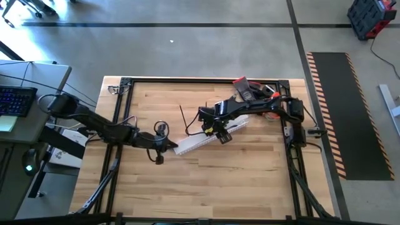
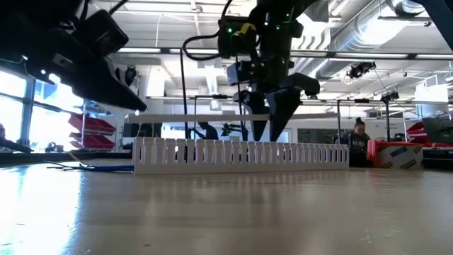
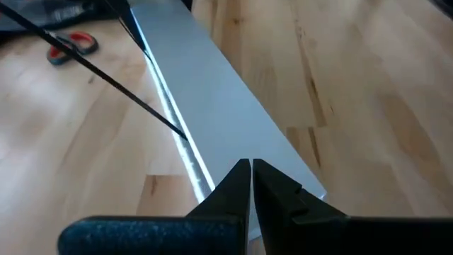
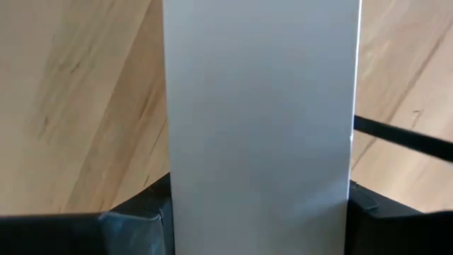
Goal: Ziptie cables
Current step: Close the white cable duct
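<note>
A flat white strip (image 2: 205,117) hangs level above the white slotted channel (image 2: 241,156), which stands on the table on its base. My left gripper (image 1: 170,145) is shut over the strip's left end, not gripping it. My right gripper (image 1: 219,132) is shut on the strip near its middle, fingers pointing down. Of the cables I see only thin dark wires (image 1: 184,122). They stick up from the channel past the strip and show in the left wrist view (image 3: 106,74) and the right wrist view (image 4: 403,138). My left gripper has its two fingers closed together over the strip's left end (image 3: 283,180), coming at a downward slant from the table's left, along the strip. The strip is lifted clear of the channel and level. My right gripper comes from above, pointing down, and lies across the strip. One finger (image 4: 152,202) is on each long edge (image 4: 170,177) of it. The strip is clear of the channel below.
Red-handled scissors (image 3: 71,44) and red and black tools (image 1: 247,87) lie near the table's far right corner. A black frame (image 1: 125,81) rims the wooden table. Bare wood lies toward the near edge. People (image 2: 357,142) are in the room behind.
</note>
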Available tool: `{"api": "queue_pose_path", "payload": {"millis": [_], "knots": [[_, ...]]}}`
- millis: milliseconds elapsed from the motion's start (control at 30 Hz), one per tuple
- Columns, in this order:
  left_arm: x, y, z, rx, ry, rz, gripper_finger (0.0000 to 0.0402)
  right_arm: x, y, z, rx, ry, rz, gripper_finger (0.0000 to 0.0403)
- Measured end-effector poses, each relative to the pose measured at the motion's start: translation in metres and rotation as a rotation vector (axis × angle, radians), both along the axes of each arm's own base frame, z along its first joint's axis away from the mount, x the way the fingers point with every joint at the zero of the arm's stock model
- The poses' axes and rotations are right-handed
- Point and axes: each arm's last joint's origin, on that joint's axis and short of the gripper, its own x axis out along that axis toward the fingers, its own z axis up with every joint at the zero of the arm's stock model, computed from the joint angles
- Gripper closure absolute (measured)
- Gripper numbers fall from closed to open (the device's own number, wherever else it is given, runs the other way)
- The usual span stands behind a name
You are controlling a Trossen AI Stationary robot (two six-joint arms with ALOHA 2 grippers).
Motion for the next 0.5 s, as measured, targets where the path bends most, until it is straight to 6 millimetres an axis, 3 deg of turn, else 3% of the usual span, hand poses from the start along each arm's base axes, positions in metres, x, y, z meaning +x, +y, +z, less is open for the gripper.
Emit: {"api": "queue_pose_path", "payload": {"millis": [300,500], "knots": [[0.008,0.001,-0.022,-0.008,0.093,0.012,0.0402,0.001,-0.001,-0.003,0.006,0.009,-0.003,0.0208],[0.01,0.004,-0.026,0.015,0.101,0.016,0.0401,0.0,-0.002,-0.004,0.028,0.011,-0.008,0.0208]]}}
